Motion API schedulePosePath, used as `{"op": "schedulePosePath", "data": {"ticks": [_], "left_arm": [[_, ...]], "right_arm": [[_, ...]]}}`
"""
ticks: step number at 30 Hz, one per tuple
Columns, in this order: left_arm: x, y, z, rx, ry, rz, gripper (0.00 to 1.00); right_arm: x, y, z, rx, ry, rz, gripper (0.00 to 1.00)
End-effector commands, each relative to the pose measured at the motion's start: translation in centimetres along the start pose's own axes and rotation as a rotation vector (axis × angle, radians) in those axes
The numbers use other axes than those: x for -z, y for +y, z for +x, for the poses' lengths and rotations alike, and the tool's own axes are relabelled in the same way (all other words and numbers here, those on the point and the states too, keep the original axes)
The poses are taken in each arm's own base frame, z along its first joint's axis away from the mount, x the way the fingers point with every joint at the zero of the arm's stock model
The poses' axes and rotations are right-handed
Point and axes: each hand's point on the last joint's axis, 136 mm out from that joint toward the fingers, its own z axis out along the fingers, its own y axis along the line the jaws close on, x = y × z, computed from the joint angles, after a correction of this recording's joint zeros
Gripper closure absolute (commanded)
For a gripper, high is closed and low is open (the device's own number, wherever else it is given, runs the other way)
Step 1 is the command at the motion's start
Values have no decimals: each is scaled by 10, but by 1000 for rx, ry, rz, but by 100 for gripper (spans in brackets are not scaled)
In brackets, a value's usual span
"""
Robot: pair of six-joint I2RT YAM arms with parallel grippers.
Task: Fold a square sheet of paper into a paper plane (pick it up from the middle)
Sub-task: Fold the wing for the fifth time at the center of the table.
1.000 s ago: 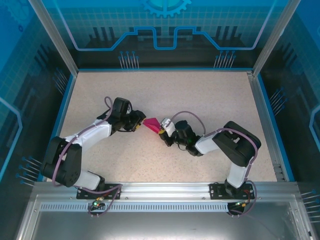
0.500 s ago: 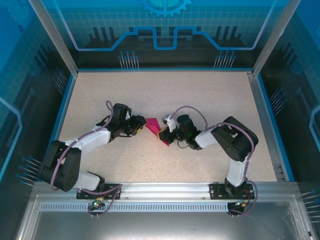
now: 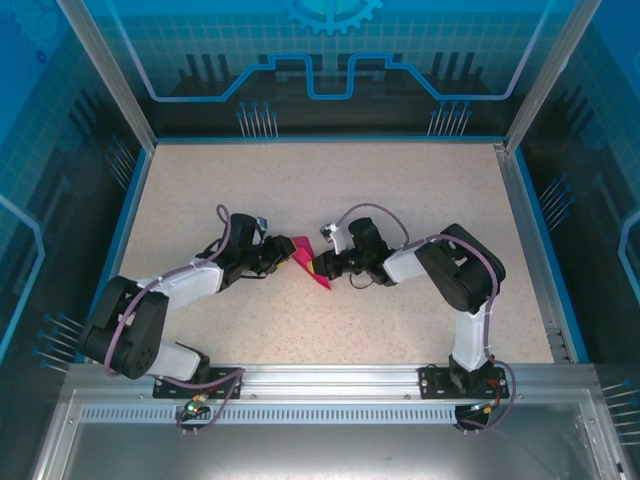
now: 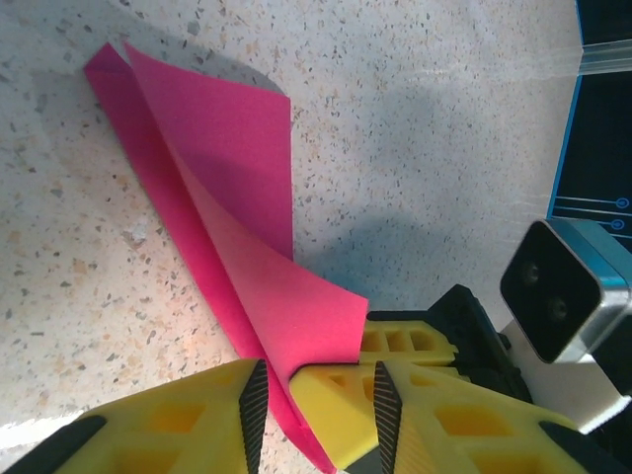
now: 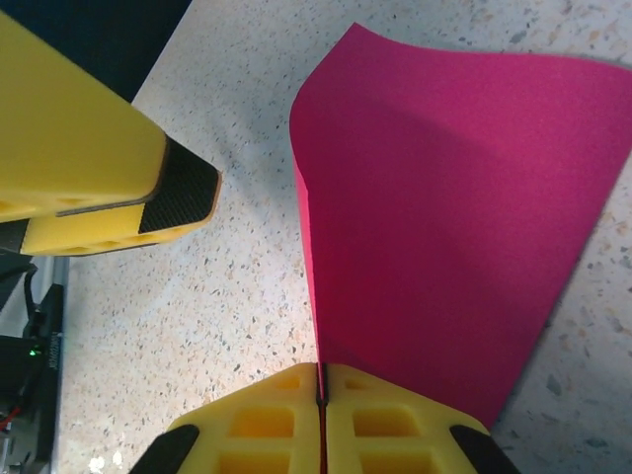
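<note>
Both arms have white shells with black joints: the left arm at lower left, the right arm at lower right. Lilac cables loop along each. Yellow blocky jaws carry black pads.

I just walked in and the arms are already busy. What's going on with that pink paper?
The two arms are partway through folding a paper plane. The right tool is shut on one edge of the folded pink paper, which stands partly raised off the table. The left tool is at the other side, jaws apart beside the paper's edge, not yet clamped. It is no finished plane yet.
</note>
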Motion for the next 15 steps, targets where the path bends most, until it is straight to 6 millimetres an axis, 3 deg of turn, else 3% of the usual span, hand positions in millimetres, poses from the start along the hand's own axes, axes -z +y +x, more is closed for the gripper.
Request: {"op": "schedulePosePath", "data": {"ticks": [1,15], "left_arm": [[-5,-1,5,-35,23,22,63],[-20,-2,5,-73,41,45,69]], "right_arm": [[-1,-5,8,-111,52,-33,94],[1,-16,8,-264,69,-42,92]]}}
